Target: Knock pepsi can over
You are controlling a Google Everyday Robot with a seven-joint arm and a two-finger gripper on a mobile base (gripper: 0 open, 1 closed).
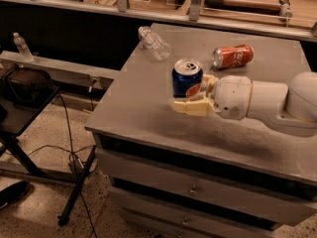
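Observation:
The pepsi can (186,77), dark blue with a silver top, is held nearly upright above the middle of the grey cabinet top (148,108). My gripper (191,94) reaches in from the right and is shut on the can. One cream finger (190,106) lies along the can's near, lower side, and the other finger (209,81) shows behind it on the right. The can's base looks slightly raised off the surface.
An orange-red soda can (233,56) lies on its side behind the gripper. A clear plastic bottle (154,42) lies at the back left corner. The cabinet's left edge drops to the floor, where a black stand (29,90) and cables sit.

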